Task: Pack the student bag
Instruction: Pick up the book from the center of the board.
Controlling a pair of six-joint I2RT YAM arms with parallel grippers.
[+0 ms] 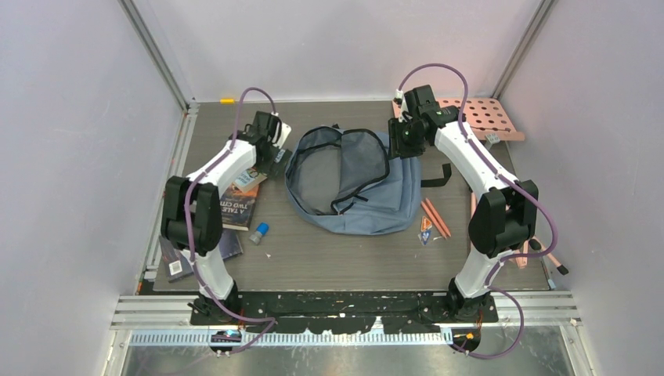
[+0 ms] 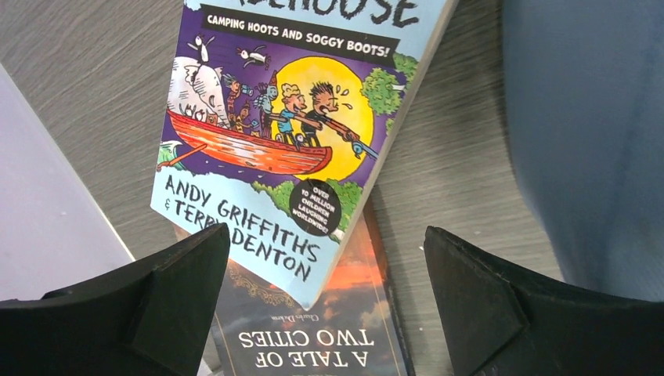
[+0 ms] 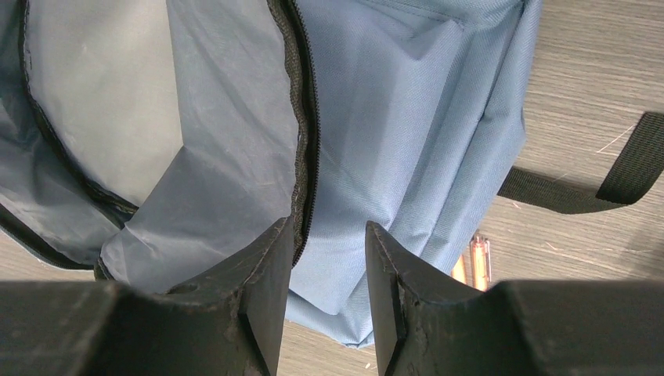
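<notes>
Right hand point(image 3: 329, 229) straddles the student bag point(image 3: 407, 117) zipper edge, grip unclear; left hand point(image 2: 326, 235) spread wide, bag alongside.

pale walls point(image 1: 78, 117) enclose a dark wood-grain table point(image 1: 329, 258) on three sides.

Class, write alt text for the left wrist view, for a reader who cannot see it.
The left tool, open wide, hovers above a colourful Andy Griffiths and Terry Denton paperback that overlaps A Tale of Two Cities on the grey table. The blue student bag fills the right edge.
</notes>
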